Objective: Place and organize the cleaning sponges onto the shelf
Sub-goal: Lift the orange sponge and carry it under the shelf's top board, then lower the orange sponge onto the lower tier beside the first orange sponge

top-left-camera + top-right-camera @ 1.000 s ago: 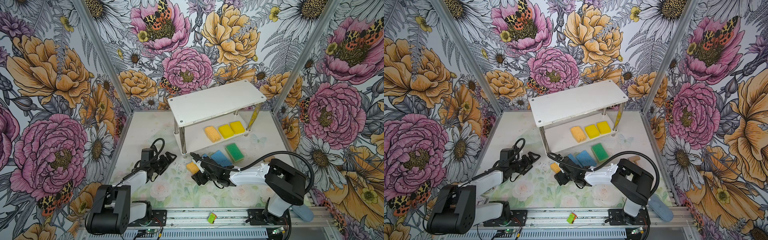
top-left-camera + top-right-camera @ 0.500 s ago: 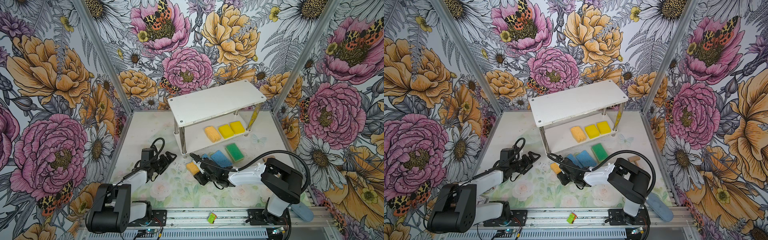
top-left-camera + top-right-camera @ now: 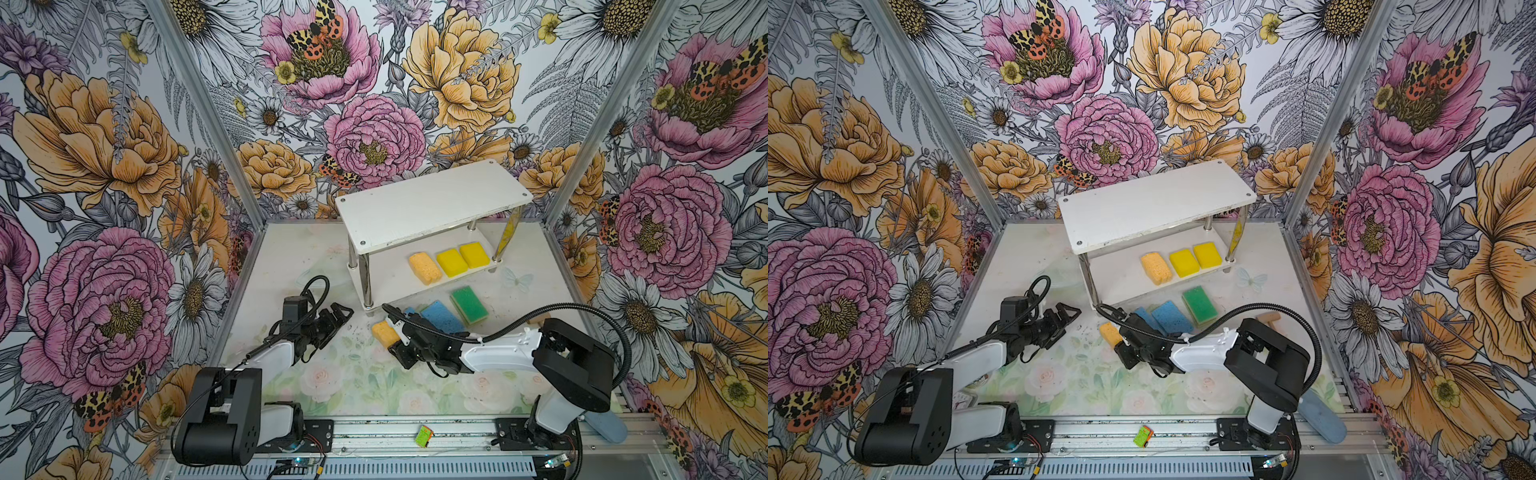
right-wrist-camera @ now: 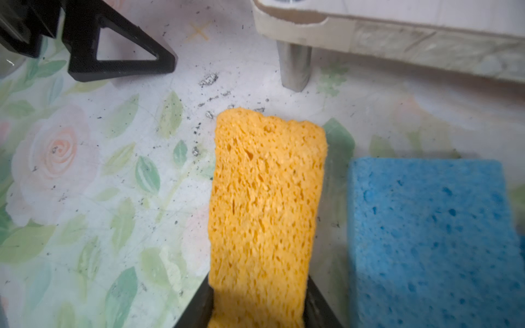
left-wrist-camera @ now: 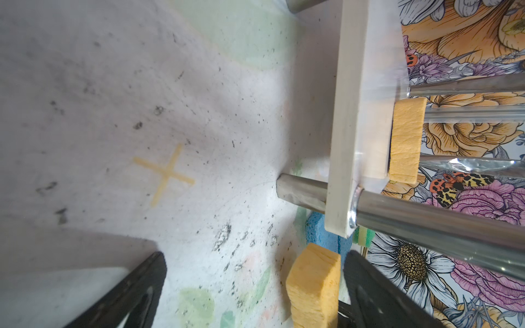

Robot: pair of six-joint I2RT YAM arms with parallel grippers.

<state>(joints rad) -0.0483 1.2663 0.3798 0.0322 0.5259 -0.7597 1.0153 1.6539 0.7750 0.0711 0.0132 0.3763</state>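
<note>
Right gripper [image 3: 395, 334] has its jaws pinched in on the near end of the orange sponge [image 4: 267, 198], just in front of the shelf [image 3: 432, 208], by its corner leg [image 4: 294, 68]. The sponge's long axis runs straight out from the jaws, free end pointing at that leg. Left gripper [image 3: 336, 318] sits wide open, empty, off the shelf's end.

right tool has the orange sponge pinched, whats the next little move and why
Probably lift it straight up a little. The right tool looks closed on the orange sponge, which is down at table level beside the blue sponge and the shelf leg; rising first clears them on the way to the lower board.
</note>
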